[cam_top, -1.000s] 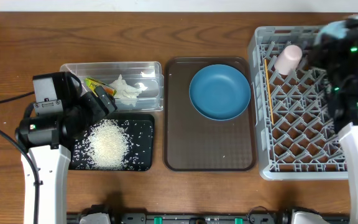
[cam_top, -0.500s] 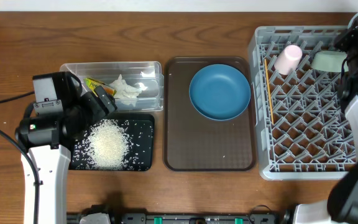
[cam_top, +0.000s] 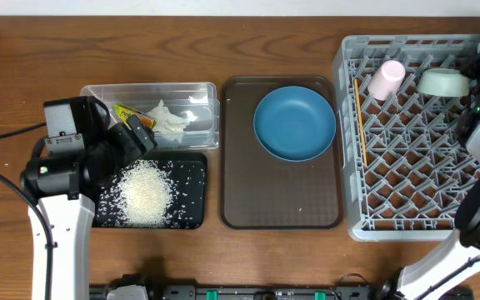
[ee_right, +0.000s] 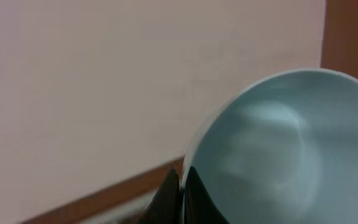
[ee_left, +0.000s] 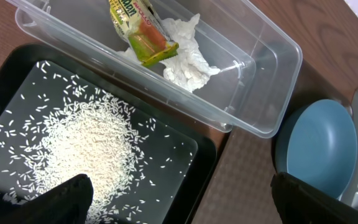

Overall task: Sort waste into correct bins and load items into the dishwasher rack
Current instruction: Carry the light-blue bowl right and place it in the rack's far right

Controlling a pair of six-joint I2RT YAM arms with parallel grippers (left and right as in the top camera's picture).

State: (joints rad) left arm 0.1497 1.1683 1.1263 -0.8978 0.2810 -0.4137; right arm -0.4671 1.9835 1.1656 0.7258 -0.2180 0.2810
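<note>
Overhead: right gripper pinches light blue bowl at rack's far right corner.

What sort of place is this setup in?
Probably a lab bench staged as a kitchen cleanup station: wooden table, grey dishwasher rack with a pink cup, and a black tray of rice.

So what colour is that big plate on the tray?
Blue; the plate shows best from overhead.
</note>
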